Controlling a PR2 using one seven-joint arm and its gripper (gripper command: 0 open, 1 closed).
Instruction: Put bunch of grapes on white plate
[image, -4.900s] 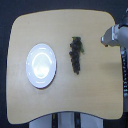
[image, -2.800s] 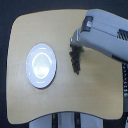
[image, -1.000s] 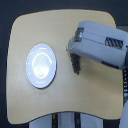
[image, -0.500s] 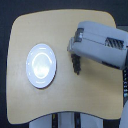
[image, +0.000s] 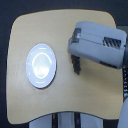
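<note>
On the wooden bench (image: 60, 100), toward the exterior view's left, we see the white plate (image: 41, 65) lying bare. Right of it, apart, the bunch of grapes (image: 76, 64) rests on the bench, partly hidden under the gripper (image: 75, 50); we cannot tell how its jaws stand.

- 1 white plate (image: 41, 65), round, on the table
- 1 bunch of grapes (image: 76, 65), only the lower end shows, rest hidden under the arm
- 1 wooden table (image: 30, 30), light top
- 1 robot arm (image: 100, 44), grey; its gripper isn't separately countable from here, fingers hidden by the housing
</note>
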